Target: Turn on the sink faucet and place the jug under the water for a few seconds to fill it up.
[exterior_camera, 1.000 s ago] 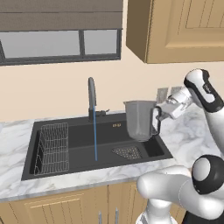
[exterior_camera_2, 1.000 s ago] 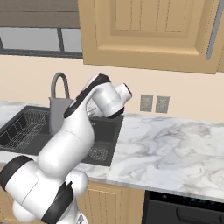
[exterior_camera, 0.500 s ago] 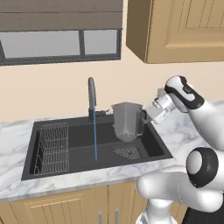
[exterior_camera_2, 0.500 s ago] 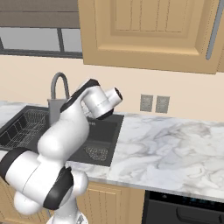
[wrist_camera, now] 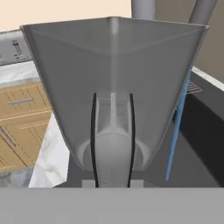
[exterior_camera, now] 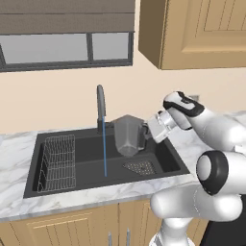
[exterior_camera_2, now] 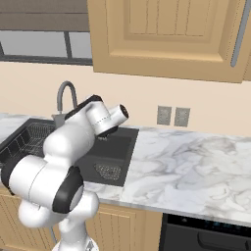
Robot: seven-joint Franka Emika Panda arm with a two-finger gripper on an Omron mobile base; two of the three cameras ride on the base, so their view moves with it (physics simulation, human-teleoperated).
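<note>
The arm reaches over the right half of the sink (exterior_camera: 86,149), a black basin let into the marble counter (exterior_camera: 14,144), and its gripper (exterior_camera: 146,130) is clamped on the dark loop handle of the jug (exterior_camera: 128,135). The grey faceted jug hangs upright in the air above the basin, clear of its floor, with its wide rim level. It sits just to the right of the sink faucet (exterior_camera: 101,106), whose dark gooseneck rises from the back edge of the sink near the middle. The water (exterior_camera: 104,153) runs from the spout as a thin blue line straight down to the basin floor, and it passes just beside the jug's left wall rather than into its mouth. From the hand's own camera the jug (wrist_camera: 113,78) looms close, handle toward the lens, with the stream (wrist_camera: 177,127) falling along one side of it, outside the rim. A wire rack (exterior_camera: 56,163) lies along the left end of the basin, and a perforated drain plate (exterior_camera: 140,167) lies on the floor toward the front right corner, below and slightly right of the jug. From the other side, the arm's white bulk covers the jug, and the faucet (exterior_camera_2: 66,95) arches behind it at the sink's back edge.
</note>
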